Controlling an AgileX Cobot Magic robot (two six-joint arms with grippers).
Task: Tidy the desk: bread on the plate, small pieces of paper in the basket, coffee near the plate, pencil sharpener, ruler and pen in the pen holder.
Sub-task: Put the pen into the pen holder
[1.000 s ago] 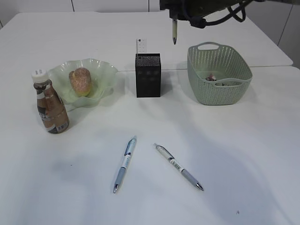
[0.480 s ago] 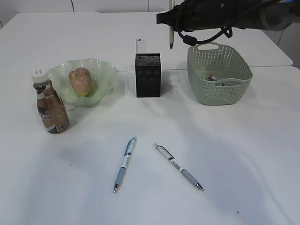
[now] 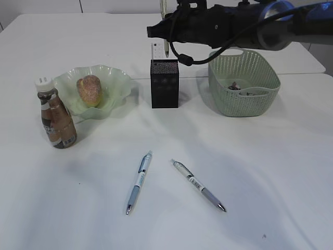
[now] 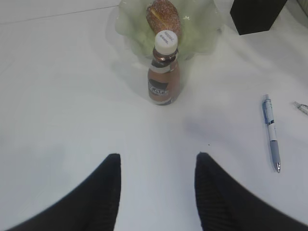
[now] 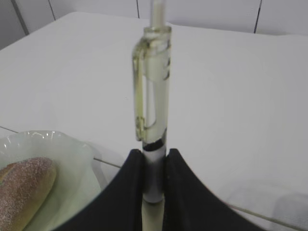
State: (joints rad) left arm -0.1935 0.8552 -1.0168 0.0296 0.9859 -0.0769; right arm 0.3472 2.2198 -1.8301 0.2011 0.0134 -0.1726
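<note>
While clamped between the right gripper [image 5: 153,183] jaws, a clear-barrel pen [image 5: 153,106] stands upright, tip hanging just above the pen holder [image 3: 164,83]; a ruler pokes up out of the holder. Left gripper [image 4: 156,190] spread apart, nothing in it, above bare desk [image 3: 260,172] near the coffee [image 4: 163,70]. Coffee upright beside the plate [image 3: 112,83], bread [image 3: 89,89] on plate. Basket [image 3: 243,80] right of holder w/ small bits inside. Two more pens [image 3: 138,182] [image 3: 199,185] lie on desk in front.
</note>
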